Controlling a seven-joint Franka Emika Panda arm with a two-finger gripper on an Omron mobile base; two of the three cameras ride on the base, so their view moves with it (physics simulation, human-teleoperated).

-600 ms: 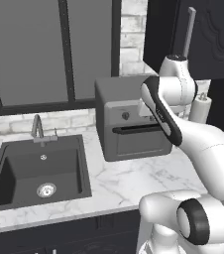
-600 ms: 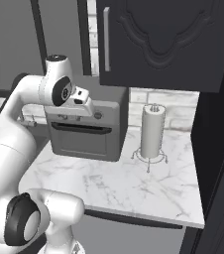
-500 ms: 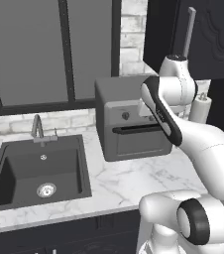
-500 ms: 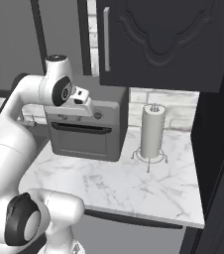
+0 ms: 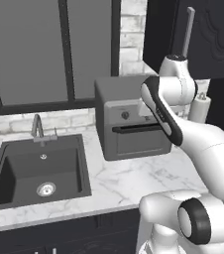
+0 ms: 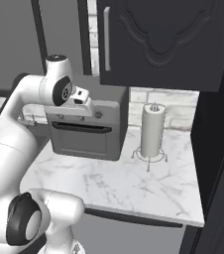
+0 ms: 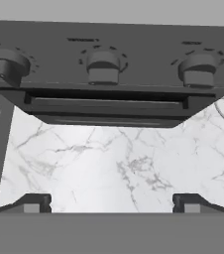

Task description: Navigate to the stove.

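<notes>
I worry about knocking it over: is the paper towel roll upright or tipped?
Upright. The paper towel roll stands vertically on its wire holder on the marble counter, right of the toaster oven.

The white stone tabletop (image 6: 134, 186) looks like smooth marble with thin grey lines, a little shiny. The small grey boxy toaster oven (image 5: 129, 119) looks like dull, matt metal. The dark square sink (image 5: 15, 171) is matt black, with a shiny metal drain ring. The white paper towel roll (image 6: 152, 130) looks soft and papery on a thin wire stand. The dark cupboard door (image 6: 168, 39) is smooth and a bit glossy.
</notes>
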